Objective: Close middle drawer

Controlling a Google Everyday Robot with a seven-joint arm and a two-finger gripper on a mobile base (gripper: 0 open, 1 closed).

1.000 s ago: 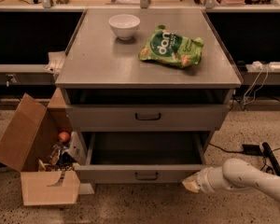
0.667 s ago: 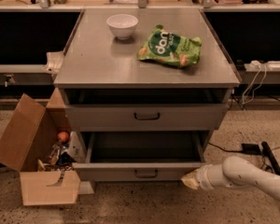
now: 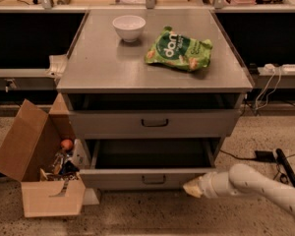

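The middle drawer point(image 3: 147, 179) is the lower of the two grey fronts that show. It is pulled out, and its dark, deep box looks empty. A small dark bar handle point(image 3: 153, 179) sits at the centre of its front. My gripper point(image 3: 191, 188), cream-tipped on a white arm, comes in from the lower right. It is at the right end of that drawer's front panel, at or very near it. Above it, another grey drawer front point(image 3: 155, 123) with a dark handle stands out slightly under the tabletop.
The grey cabinet top point(image 3: 103, 63) holds a white bowl point(image 3: 129, 27) and a green snack bag point(image 3: 179, 50). An open cardboard box point(image 3: 37, 166) with small items stands on the floor at the left. Cables and a power strip point(image 3: 280, 69) lie at the right.
My gripper has shifted slightly left along the front of the open drawer. The drawer stands a little less far out than before.
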